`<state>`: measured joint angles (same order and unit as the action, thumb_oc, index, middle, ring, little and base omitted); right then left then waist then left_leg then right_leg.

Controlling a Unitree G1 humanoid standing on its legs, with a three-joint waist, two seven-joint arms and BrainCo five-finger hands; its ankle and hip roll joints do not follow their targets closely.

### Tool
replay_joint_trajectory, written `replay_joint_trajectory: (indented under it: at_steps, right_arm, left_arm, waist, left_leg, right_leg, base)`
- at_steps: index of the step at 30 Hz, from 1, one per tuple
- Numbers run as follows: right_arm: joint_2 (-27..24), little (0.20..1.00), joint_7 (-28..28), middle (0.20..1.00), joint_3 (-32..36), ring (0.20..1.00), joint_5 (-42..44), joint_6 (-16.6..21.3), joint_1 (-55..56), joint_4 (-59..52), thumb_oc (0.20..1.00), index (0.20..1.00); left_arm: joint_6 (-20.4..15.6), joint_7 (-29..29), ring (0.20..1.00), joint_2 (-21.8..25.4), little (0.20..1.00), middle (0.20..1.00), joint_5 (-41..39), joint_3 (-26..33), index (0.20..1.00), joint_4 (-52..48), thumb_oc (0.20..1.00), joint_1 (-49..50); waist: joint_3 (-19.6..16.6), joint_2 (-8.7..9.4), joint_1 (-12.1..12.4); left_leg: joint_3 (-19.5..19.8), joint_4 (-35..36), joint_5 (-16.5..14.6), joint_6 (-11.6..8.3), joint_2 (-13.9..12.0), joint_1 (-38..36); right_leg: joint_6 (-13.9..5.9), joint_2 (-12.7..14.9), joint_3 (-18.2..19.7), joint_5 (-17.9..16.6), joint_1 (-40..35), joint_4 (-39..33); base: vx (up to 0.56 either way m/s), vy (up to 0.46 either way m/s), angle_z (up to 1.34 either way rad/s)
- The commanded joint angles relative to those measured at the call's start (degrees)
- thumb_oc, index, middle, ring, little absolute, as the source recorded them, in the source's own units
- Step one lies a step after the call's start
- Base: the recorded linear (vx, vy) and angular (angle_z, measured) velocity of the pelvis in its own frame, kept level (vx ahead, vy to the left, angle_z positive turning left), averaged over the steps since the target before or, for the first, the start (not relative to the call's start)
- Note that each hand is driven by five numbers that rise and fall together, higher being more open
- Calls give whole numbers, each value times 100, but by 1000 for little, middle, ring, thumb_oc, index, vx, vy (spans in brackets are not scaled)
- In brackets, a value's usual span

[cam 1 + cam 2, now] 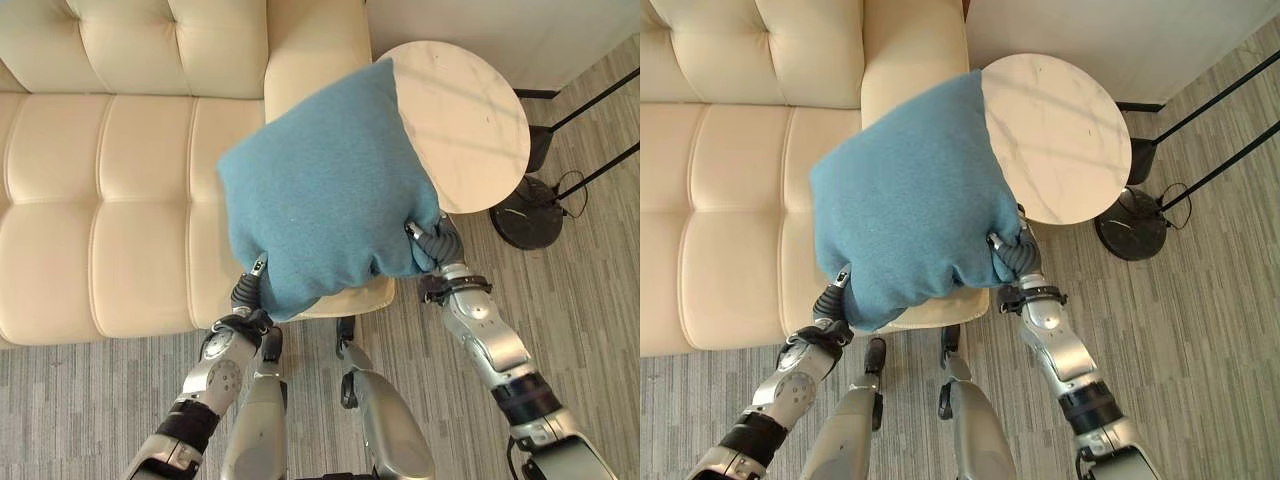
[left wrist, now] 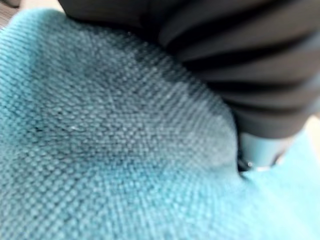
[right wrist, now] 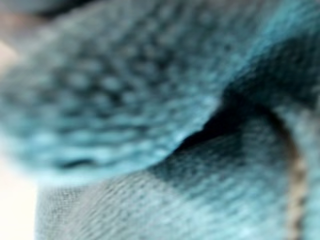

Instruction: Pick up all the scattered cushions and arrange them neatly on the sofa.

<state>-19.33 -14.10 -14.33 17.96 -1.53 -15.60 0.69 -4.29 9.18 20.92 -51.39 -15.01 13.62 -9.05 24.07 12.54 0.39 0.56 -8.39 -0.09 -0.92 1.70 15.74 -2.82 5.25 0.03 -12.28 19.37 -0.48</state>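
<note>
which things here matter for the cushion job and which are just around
For the job:
- blue cushion, held up between both hands over the sofa's right end
- cream sofa
- left hand, at the cushion's lower left edge
- right hand, at its lower right edge

Just around:
- round side table
- black lamp base on the floor

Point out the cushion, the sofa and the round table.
cushion [image 1: 320, 190]: left eye view, middle of its blue face.
sofa [image 1: 100, 200]: left eye view, bare seat panel.
round table [image 1: 470, 130]: left eye view, bare top.
</note>
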Motion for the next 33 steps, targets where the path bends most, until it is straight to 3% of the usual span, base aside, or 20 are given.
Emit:
replay_joint_trajectory:
  at_steps: [1, 6, 8, 12, 15, 20, 21, 22, 23, 24, 29, 30, 33]
  right_arm:
    - [113, 200, 811, 200, -375, 200, -25, 420, 519, -888, 200, 200]
    - [67, 200, 1100, 200, -218, 200, 224, 555, 999, -1366, 200, 200]
    - [83, 200, 1167, 200, -255, 200, 349, 620, 1015, -1487, 200, 200]
    - [52, 200, 1312, 200, -222, 200, 666, 785, 1035, -1871, 200, 200]
    - [-9, 200, 1473, 200, -248, 200, 935, 904, 1051, -2176, 200, 200]
    - [-25, 200, 1529, 200, -301, 200, 1033, 942, 1084, -2273, 200, 200]
    - [3, 200, 1539, 200, -350, 200, 1022, 915, 1089, -2328, 200, 200]
    - [4, 200, 1543, 200, -382, 200, 1072, 941, 1123, -2286, 200, 200]
    - [3, 200, 1544, 200, -383, 200, 1073, 944, 1122, -2283, 200, 200]
    - [-19, 200, 1443, 200, -390, 200, 1146, 1010, 1144, -2231, 200, 200]
    - [-124, 200, 1415, 200, -342, 200, 1277, 1063, 1214, -2243, 200, 200]
    - [-169, 200, 1408, 200, -343, 200, 1297, 1070, 1199, -2216, 200, 200]
    - [-182, 200, 1436, 200, -352, 200, 1309, 1054, 1186, -2223, 200, 200]
  left_arm:
    - [-320, -698, 200, -531, 200, 200, 715, -284, 200, -1624, 200, -339]
    - [-366, -851, 200, -329, 200, 200, 848, -178, 200, -2202, 200, 73]
    - [-395, -890, 200, -276, 200, 200, 829, -153, 200, -2371, 200, 191]
    - [-433, -1033, 200, -160, 200, 200, 730, -82, 200, -2652, 200, 446]
    - [-407, -1120, 200, -99, 200, 200, 597, -89, 200, -2797, 200, 632]
    - [-441, -1123, 200, -62, 200, 200, 601, -65, 200, -2894, 200, 706]
    - [-449, -1083, 200, -72, 200, 200, 604, 11, 200, -2978, 200, 793]
    - [-444, -1059, 200, -80, 200, 200, 609, -1, 200, -2971, 200, 824]
    - [-443, -1058, 200, -81, 200, 200, 610, -1, 200, -2972, 200, 825]
    - [-490, -969, 200, -103, 200, 200, 542, 41, 200, -3012, 200, 808]
    - [-530, -917, 200, -139, 200, 200, 465, 102, 200, -3076, 200, 908]
    - [-502, -932, 200, -177, 200, 200, 444, 121, 200, -3049, 200, 964]
    - [-467, -983, 200, -197, 200, 200, 402, 132, 200, -3019, 200, 1058]
  waist:
    - [-739, -407, -118]
    - [-846, -477, -196]
    - [-812, -484, -211]
    - [-775, -668, -175]
    - [-975, -816, -83]
    - [-1265, -798, 81]
    - [-1317, -781, 191]
    - [-1301, -804, 204]
    - [-1305, -807, 202]
    - [-1233, -887, 216]
    - [-1059, -1076, 141]
    - [-1005, -1072, 78]
    - [-1064, -1042, 25]
  left_leg:
    - [-46, 842, 24, 94, -92, -249]
    - [-216, 909, -8, 148, -62, -434]
    - [-335, 896, 20, 150, -93, -431]
    - [-500, 857, 173, 127, -279, -354]
    - [-596, 897, 305, 127, -347, -374]
    - [-704, 795, 433, 78, -320, -184]
    - [-754, 718, 600, -30, -385, -21]
    - [-744, 656, 711, -112, -442, 67]
    - [-739, 651, 711, -116, -447, 75]
    - [-695, 514, 926, -316, -574, 239]
    - [-576, 556, 1176, -469, -710, 343]
    - [-579, 481, 990, -393, -678, 274]
    - [-638, 274, 821, -299, -695, 207]
  right_leg:
    - [-422, 116, -27, 1033, -418, 492]
    - [-514, 136, 19, 905, -489, 460]
    - [-575, 150, -32, 705, -419, 534]
    - [-508, 9, -249, 1112, -438, 1254]
    - [-364, -197, -159, 1669, -794, 1871]
    - [-317, -336, -9, 1844, -1510, 1536]
    - [-173, -445, 5, 2176, -1740, 1099]
    - [-69, -553, 56, 2260, -1768, 1004]
    - [-65, -559, 53, 2257, -1764, 1001]
    - [95, -778, 105, 2355, -1791, 845]
    - [245, -909, -163, 2413, -1725, 921]
    - [244, -798, -332, 2359, -1640, 975]
    - [212, -684, -462, 2240, -1631, 854]
  base:
    - [10, 109, -5]
    - [-39, 94, -14]
    - [-157, 30, -35]
    - [-133, 25, -40]
    - [-102, -1, -32]
    - [-97, -139, -13]
    - [-123, -218, -22]
    - [-129, -221, -33]
    - [-191, -280, -31]
    - [-183, -252, -14]
    - [-192, -172, 27]
    - [-296, -111, 34]
    - [-133, -40, 43]
